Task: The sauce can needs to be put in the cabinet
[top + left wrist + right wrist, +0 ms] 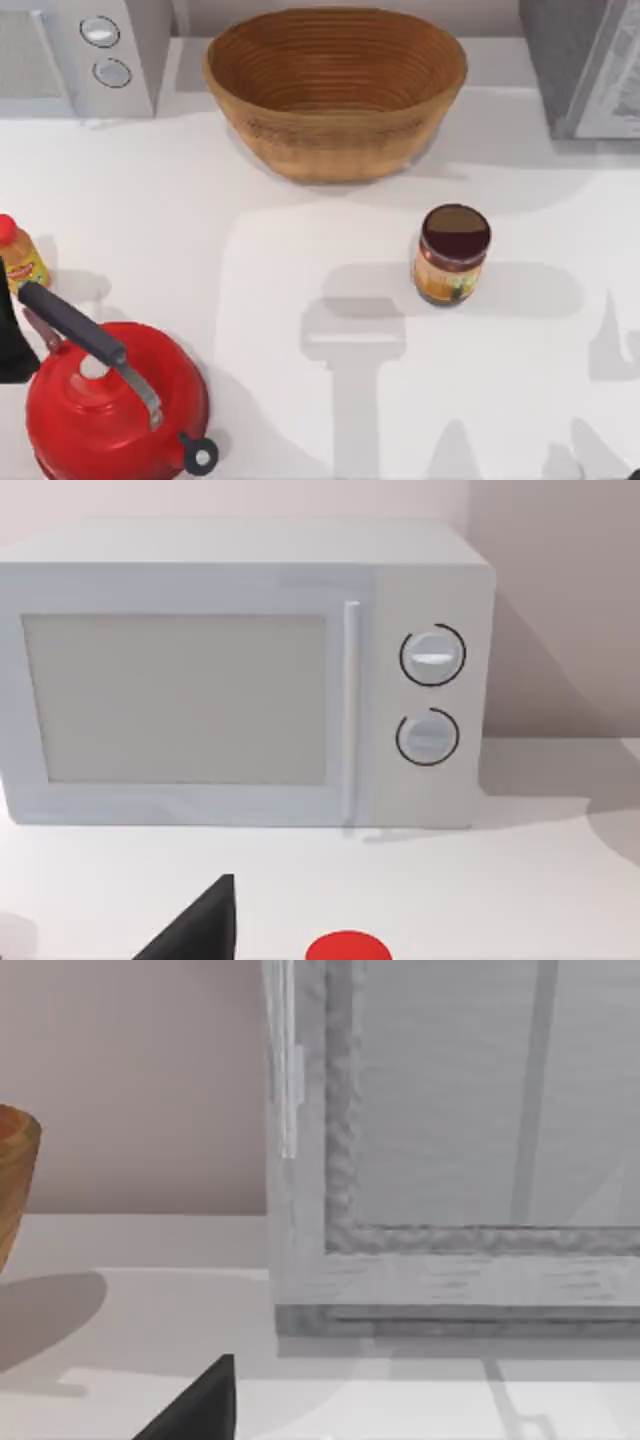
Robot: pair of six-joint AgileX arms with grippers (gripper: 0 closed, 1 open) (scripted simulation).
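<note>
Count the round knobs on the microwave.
2. Both sit on the microwave front panel, beside the door: upper knob and lower knob, one directly above the other.

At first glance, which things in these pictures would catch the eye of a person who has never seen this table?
Probably the bright red kettle at the table's front left corner, then the big woven basket at the back centre. The small sauce can stands upright alone right of centre, apart from the dark-grey cabinet at the back right.
</note>
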